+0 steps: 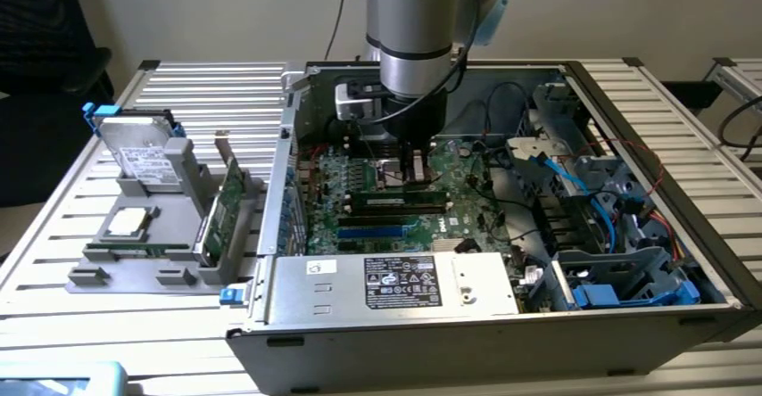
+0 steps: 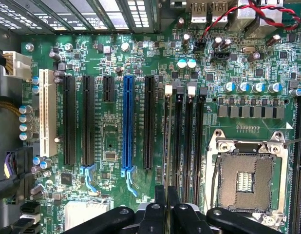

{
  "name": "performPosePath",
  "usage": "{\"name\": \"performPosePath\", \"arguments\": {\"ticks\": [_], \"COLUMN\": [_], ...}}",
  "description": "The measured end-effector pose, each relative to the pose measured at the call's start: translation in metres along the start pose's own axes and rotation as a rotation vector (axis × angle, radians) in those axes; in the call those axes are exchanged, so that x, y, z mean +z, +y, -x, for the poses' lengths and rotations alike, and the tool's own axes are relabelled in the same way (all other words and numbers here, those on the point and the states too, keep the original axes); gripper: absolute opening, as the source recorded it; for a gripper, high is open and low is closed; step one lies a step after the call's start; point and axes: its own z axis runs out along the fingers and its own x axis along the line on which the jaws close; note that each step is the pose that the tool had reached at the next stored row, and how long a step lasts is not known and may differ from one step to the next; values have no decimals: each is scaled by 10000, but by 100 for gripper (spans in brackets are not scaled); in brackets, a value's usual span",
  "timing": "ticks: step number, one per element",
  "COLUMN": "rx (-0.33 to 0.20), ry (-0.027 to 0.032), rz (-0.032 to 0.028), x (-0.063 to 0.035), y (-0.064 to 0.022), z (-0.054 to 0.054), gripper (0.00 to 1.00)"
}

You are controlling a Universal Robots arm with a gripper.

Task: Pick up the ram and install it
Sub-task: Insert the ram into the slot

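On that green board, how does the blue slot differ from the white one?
The blue slot is slimmer than the white slot and has an end latch; the white has none. The blue sits between black slots; the white lies near the edge of the green board. Both are empty and parallel.

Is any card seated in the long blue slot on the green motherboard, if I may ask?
No, the long blue slot lies bare along its whole length, nothing plugged in.
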Motion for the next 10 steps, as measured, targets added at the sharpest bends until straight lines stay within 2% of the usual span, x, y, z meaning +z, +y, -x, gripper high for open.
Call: {"name": "performPosePath", "arguments": {"ticks": [10], "rx": [2], "ry": [-1], "rz": [-21], "x": [6], "y": [7], "z": [4], "gripper": [13]}}
